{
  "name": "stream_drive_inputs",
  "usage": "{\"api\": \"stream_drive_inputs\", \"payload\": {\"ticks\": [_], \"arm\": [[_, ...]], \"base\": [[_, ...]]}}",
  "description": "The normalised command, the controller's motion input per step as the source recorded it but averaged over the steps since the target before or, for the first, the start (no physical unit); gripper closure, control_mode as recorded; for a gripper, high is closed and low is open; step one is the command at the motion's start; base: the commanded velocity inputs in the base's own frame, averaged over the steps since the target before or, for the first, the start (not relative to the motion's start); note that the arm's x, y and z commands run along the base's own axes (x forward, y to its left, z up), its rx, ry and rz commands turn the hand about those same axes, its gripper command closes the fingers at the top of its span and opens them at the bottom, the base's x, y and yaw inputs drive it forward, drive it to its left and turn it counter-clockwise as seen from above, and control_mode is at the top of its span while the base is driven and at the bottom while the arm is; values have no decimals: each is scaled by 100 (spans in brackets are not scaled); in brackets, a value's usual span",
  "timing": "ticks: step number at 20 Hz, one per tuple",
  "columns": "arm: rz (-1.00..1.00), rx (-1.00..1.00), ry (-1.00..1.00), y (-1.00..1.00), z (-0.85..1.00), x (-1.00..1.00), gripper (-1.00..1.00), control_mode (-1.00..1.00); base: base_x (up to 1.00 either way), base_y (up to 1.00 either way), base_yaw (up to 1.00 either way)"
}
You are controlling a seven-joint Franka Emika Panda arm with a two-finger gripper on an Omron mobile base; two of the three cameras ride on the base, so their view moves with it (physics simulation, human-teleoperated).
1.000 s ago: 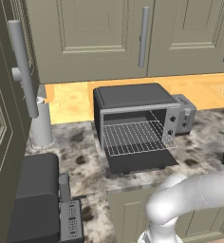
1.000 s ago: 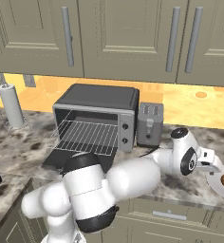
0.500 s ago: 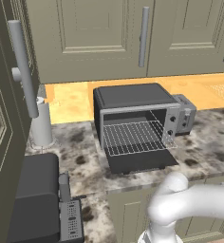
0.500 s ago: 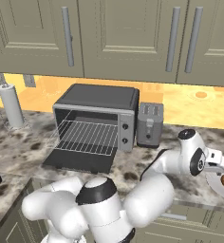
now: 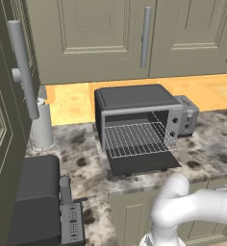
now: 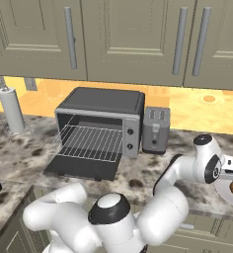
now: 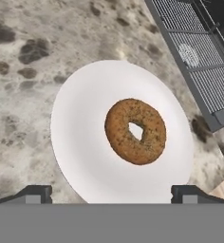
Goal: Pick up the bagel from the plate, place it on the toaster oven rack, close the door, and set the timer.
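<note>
Hand (image 7: 112,194) hovers spread above bagel (image 7: 135,131) on plate (image 7: 80,118), beside sink grid (image 7: 199,57).

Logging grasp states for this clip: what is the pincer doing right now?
Pincer: open, holding nothing, above the bagel on its plate.

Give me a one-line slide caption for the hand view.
Open gripper above a golden-brown bagel lying flat on a white plate on the marbled counter.
</note>
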Motion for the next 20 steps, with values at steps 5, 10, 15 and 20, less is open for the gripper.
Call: {"api": "stream_drive_inputs", "payload": {"ticks": [5, 10, 15, 20], "arm": [[0, 0, 5, -10, -1, 2, -100, -100], [0, 2, 7, -19, -6, 4, -100, -100], [2, 3, 7, -23, -11, 19, -100, -100], [5, 7, 8, -17, -10, 26, -100, -100]], "base": [[0, 0, 0], [0, 0, 0], [0, 0, 0], [0, 0, 0]]}}
